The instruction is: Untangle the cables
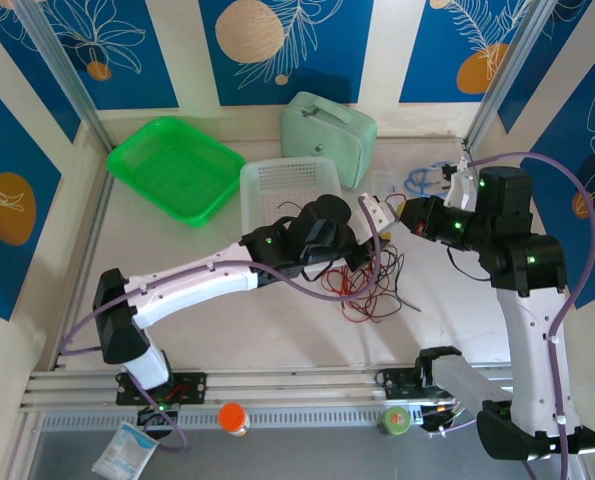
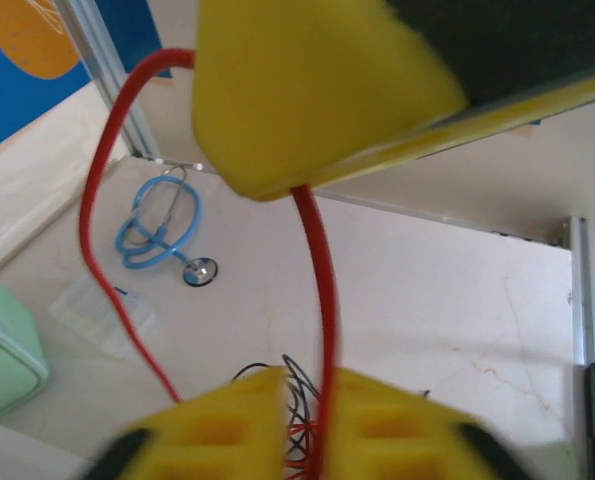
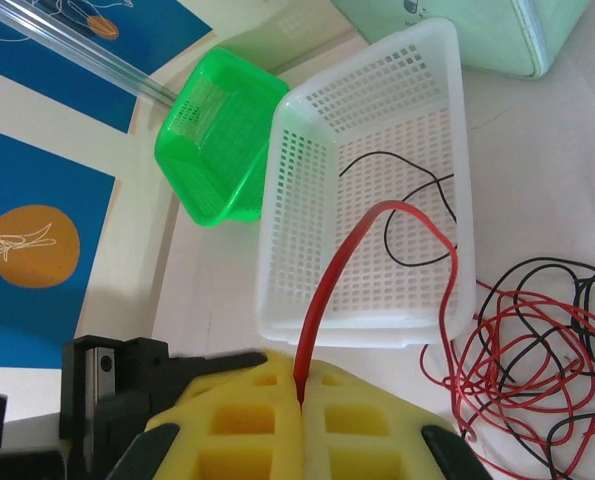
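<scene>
Right gripper [image 3: 302, 392] is pinching a red wire [image 3: 339, 270], which is rising from its closed pads, arching over the basket [image 3: 277, 190] and dropping to the tangle [image 3: 522, 350] on the table [image 3: 567, 170]. Left gripper [image 2: 309, 405] is closing on a red wire running upright.

Left arm [image 1: 192, 283], right arm [image 1: 532, 330]: white link shells, black joint housings, small green lights. Purple cable [image 1: 525, 153] along each. Pincer fingers [image 3: 357, 420] yellow, waffle-gridded.

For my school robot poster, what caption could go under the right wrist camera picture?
Right tool shut on a red wire that loops toward the red-and-black tangle, white basket behind.
</scene>
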Action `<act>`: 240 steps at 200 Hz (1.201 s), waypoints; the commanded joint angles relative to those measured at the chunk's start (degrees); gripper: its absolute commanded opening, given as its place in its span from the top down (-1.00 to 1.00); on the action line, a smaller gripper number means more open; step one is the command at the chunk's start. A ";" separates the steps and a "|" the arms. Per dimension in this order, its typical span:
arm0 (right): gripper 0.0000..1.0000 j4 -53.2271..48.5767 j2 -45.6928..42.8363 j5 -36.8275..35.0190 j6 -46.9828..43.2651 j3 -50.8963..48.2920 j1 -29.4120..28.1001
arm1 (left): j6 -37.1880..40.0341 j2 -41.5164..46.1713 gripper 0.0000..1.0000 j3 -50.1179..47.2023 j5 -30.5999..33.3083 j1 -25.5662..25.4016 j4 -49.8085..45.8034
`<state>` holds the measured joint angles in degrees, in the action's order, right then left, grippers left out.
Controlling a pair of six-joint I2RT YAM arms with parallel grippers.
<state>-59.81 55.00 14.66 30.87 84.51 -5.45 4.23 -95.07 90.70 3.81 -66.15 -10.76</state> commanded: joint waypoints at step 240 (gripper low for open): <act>-0.73 -0.83 -16.27 -1.43 6.43 -21.80 -1.88 | -8.91 0.90 1.00 10.58 13.24 53.22 -9.52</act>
<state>-59.90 40.23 11.44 35.94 64.23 -6.59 0.71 -90.43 102.63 21.87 -19.07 -23.22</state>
